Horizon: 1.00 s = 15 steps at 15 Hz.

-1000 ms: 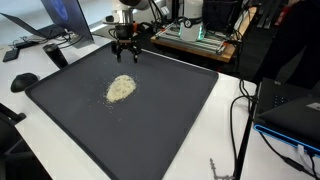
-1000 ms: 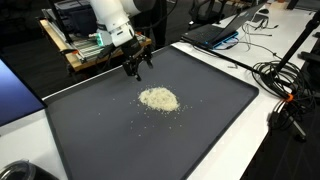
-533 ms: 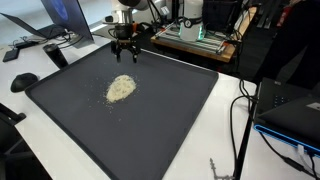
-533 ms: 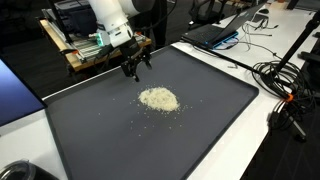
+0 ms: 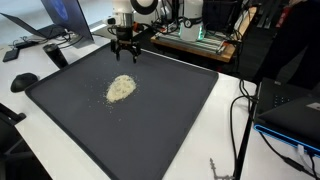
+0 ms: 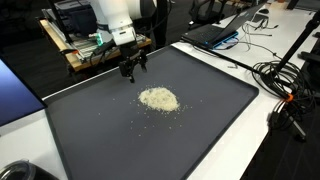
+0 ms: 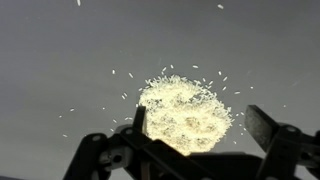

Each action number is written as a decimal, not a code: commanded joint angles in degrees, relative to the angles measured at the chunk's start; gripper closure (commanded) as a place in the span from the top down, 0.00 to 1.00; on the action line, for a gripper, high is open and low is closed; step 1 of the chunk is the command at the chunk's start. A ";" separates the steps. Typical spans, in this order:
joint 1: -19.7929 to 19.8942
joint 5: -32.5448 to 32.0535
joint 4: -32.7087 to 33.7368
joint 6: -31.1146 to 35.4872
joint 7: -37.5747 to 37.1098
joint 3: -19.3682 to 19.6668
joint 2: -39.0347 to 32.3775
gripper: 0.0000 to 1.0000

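Observation:
A small heap of pale rice-like grains (image 5: 121,88) (image 6: 158,98) lies on a large dark mat (image 5: 150,120) (image 6: 120,130). My gripper (image 5: 124,55) (image 6: 130,72) hangs open above the mat's far edge, behind the heap and apart from it, with nothing between its fingers. In the wrist view the heap (image 7: 185,110) fills the middle, with stray grains scattered round it, and the gripper (image 7: 200,125) frames its lower part, one dark fingertip (image 7: 262,125) on each side.
A wooden crate of electronics (image 5: 195,40) (image 6: 85,48) stands just behind the mat. Laptops (image 5: 60,20) (image 6: 225,30) and cables (image 6: 285,85) lie on the white table around it. A dark round object (image 5: 24,82) sits near one corner.
The gripper has shifted slightly, moving sideways a little over the mat's far edge. The heap lies unchanged and the jaws stay wide.

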<state>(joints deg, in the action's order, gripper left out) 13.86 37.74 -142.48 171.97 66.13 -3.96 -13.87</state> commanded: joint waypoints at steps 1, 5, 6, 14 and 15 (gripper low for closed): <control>-8.33 -12.21 -2.90 2.17 -9.84 8.15 1.30 1.00; -17.27 -26.40 -2.97 3.55 -22.59 16.73 1.17 1.00; -19.45 -29.73 -2.63 3.47 -25.90 19.07 0.98 1.00; -47.63 -47.96 0.60 0.86 -46.63 43.95 -3.43 1.00; -51.10 -49.38 0.97 0.10 -48.69 46.49 -4.13 1.00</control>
<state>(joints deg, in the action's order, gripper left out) -27.97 -6.69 -143.45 174.23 24.10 34.94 -15.39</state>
